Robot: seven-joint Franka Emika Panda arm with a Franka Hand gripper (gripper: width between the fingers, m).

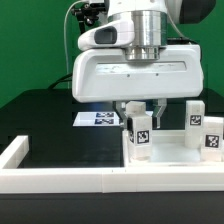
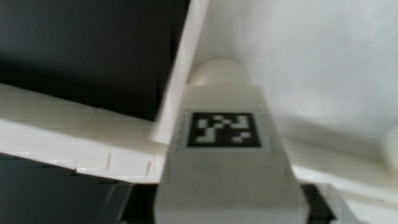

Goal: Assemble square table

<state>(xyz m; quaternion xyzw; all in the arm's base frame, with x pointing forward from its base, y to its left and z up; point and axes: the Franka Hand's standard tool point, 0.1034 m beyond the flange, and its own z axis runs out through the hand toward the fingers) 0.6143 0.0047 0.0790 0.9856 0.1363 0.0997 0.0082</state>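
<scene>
In the exterior view, the gripper point(image 1: 141, 112) hung over a tagged leg point(image 1: 140, 132) standing upright on the square slab point(image 1: 165, 156), near the long white rail point(image 1: 60, 178); two more legs point(image 1: 212, 136) stood toward the exterior view's right. Its fingers flanked the leg, though whether they pinched it was unclear.

In the wrist view, the leg point(image 2: 224, 140) sat centred between the fingers. A good grip probably wanted an even, square squeeze and a twist in place.

No readable text or numbers. Only black-white tags: on legs point(image 1: 141, 130), on leg point(image 2: 224, 130), and marker board point(image 1: 100, 119) behind the legs.
</scene>
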